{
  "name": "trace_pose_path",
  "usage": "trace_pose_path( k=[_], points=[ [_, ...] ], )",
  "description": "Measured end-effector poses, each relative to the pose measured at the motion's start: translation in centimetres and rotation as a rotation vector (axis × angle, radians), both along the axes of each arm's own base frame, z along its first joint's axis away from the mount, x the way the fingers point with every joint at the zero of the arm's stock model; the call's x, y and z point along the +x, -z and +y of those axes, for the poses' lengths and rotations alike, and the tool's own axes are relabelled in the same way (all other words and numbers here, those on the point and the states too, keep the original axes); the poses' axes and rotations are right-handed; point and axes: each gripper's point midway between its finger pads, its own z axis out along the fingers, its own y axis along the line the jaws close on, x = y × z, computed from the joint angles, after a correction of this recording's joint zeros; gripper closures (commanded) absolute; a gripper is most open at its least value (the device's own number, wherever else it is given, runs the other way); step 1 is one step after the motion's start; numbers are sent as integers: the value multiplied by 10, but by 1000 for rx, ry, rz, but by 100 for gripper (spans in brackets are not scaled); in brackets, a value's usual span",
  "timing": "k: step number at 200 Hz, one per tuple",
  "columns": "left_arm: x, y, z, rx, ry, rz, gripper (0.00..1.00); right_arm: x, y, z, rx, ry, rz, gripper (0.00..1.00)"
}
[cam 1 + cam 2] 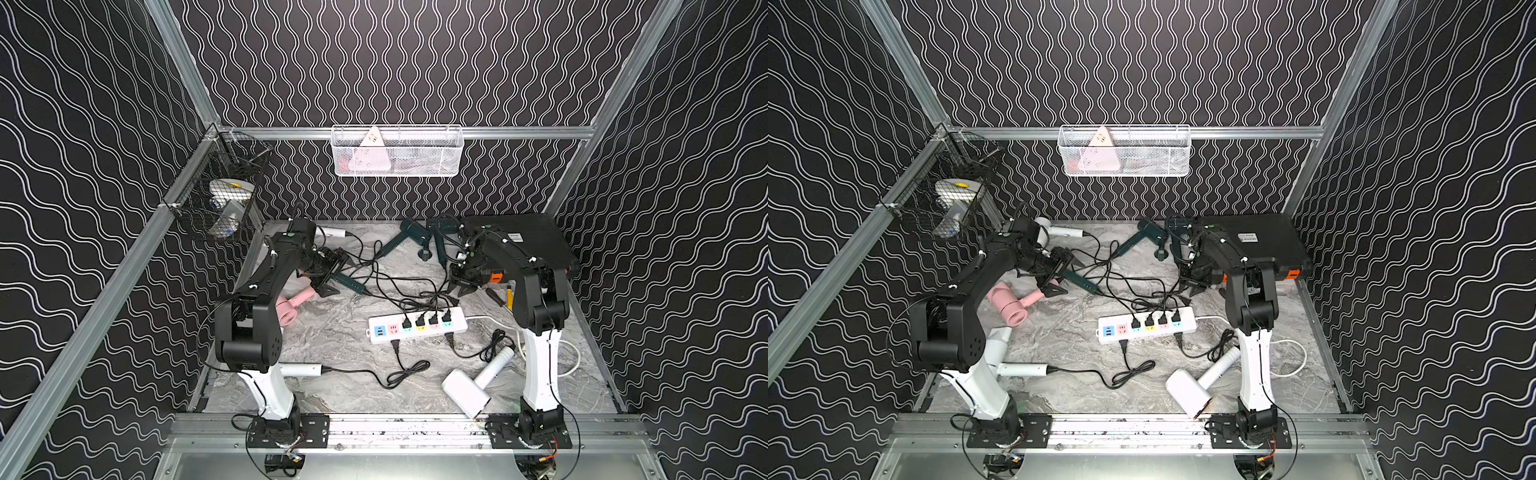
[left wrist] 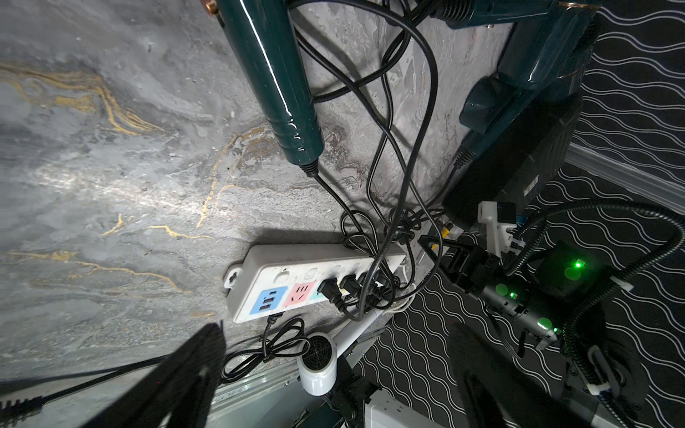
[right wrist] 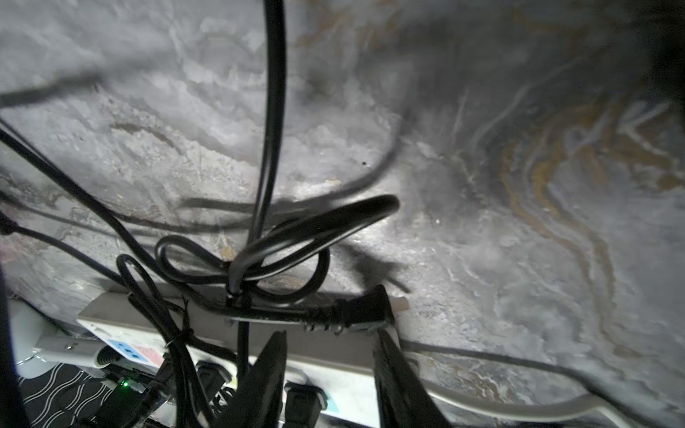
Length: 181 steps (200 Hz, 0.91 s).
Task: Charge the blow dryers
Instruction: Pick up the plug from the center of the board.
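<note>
Nearest us, a white T-shaped plastic blow dryer (image 1: 465,390) lies on the grey marble-patterned tabletop (image 1: 332,345) beside the right arm's base. Its black cord reaches the near side of the white plastic power strip with coloured sockets (image 1: 417,328). We count four black plugs seated in the strip's top row.

A second white dryer (image 1: 301,370) lies by the left arm's base, a pink dryer (image 1: 291,309) sits behind it, and a third white dryer (image 1: 332,232) is at the back. Our left gripper (image 1: 332,276) hovers with its jaws spread wide and empty, by the glossy handle of a dark teal dryer (image 2: 274,85). Another teal dryer (image 1: 409,239) and a partly hidden teal dryer (image 1: 438,247) lie near the black hard case (image 1: 523,237).

Our right gripper (image 3: 331,333) is at the strip's far edge, jaws part-way apart about a loose black plug (image 3: 356,313). We cannot tell whether they pinch it.
</note>
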Motion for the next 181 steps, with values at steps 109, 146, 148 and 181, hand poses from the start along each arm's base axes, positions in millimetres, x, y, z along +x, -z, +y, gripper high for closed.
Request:
trace_pose_path(
  k=[109, 146, 148, 181],
  points=[
    [-15, -14, 0, 3, 6, -18, 1, 0, 13, 4, -148, -125, -26, 54],
    [-15, -16, 1, 10, 17, -35, 1, 9, -9, 4, -148, -125, -94, 53],
    [-15, -16, 1, 11, 18, -35, 1, 9, -10, 4, -147, -126, -97, 53],
    [-16, -16, 1, 14, 19, -36, 1, -3, -16, 6, -156, -158, -102, 54]
  ],
)
